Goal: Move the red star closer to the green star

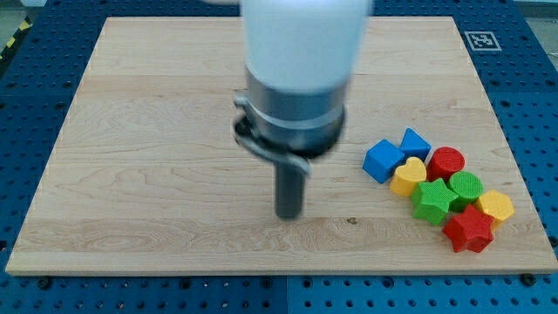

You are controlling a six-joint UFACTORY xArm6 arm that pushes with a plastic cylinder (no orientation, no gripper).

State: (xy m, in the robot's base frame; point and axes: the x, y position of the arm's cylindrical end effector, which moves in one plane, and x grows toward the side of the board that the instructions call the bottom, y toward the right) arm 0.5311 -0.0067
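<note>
The red star (468, 230) lies at the view's lower right, at the bottom of a tight cluster of blocks. The green star (431, 200) sits just up and left of it, touching it. My tip (289, 215) rests on the board well to the view's left of the cluster, apart from every block.
The cluster also holds a blue cube (383, 160), a blue block (415, 142), a yellow heart (408, 175), a red cylinder (446, 163), a green cylinder (466, 187) and a yellow block (496, 207). The wooden board (157, 131) lies on a blue perforated table. The arm's white body hides part of the board's top middle.
</note>
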